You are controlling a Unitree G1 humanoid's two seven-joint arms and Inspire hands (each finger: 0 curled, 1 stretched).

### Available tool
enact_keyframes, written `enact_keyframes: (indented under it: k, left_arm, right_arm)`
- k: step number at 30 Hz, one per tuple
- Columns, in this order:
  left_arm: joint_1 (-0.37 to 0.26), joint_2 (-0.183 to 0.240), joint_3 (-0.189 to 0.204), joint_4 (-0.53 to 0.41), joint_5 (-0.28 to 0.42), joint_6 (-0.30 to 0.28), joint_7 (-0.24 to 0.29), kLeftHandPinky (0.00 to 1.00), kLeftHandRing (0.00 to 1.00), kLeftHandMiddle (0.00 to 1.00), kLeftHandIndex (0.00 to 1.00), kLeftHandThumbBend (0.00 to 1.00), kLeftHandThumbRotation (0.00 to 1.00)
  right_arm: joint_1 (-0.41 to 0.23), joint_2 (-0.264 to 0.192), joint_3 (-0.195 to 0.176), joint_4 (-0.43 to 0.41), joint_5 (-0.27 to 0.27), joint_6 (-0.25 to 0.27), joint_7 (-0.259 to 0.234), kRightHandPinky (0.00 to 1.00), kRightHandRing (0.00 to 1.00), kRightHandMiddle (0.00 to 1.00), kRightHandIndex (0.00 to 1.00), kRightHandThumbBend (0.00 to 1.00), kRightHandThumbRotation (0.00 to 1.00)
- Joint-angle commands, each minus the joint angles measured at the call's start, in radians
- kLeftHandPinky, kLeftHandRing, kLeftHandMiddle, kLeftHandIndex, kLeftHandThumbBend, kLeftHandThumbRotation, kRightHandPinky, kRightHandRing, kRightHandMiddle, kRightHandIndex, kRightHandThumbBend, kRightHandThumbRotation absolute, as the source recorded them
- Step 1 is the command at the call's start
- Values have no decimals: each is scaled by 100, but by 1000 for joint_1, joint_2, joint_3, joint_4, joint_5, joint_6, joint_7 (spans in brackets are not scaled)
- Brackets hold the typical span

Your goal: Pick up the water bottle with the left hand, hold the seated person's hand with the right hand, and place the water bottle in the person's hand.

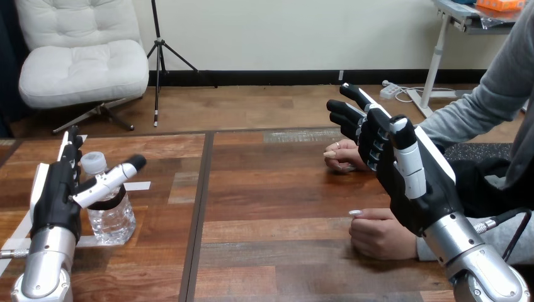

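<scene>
Risk: my left hand (55,201), fingers (71,151) straight beside the water bottle (112,217), could tip it when closing; my right hand (412,189) hovers open and empty near the person's nearer hand (378,234).

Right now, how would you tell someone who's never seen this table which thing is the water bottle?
Look at the wooden table and go to its left side, where the robot's left hand reaches in. The bottle stands upright right beside that hand. It is the only see-through thing there, with a white cap on top.
</scene>
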Motion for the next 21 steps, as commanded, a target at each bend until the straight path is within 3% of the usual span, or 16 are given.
enact_keyframes:
  k: [1,21]
  left_arm:
    - [-78,27,7,12,-14,-16,-3,100,100,100,100,100,23]
    - [-52,23,-4,-30,8,-3,61,100,100,100,100,99,16]
  right_arm:
    - [-29,6,-9,-55,9,-1,-10,100,94,91,96,100,100]
    - [-21,7,-8,-72,12,10,-13,100,94,91,96,100,100]
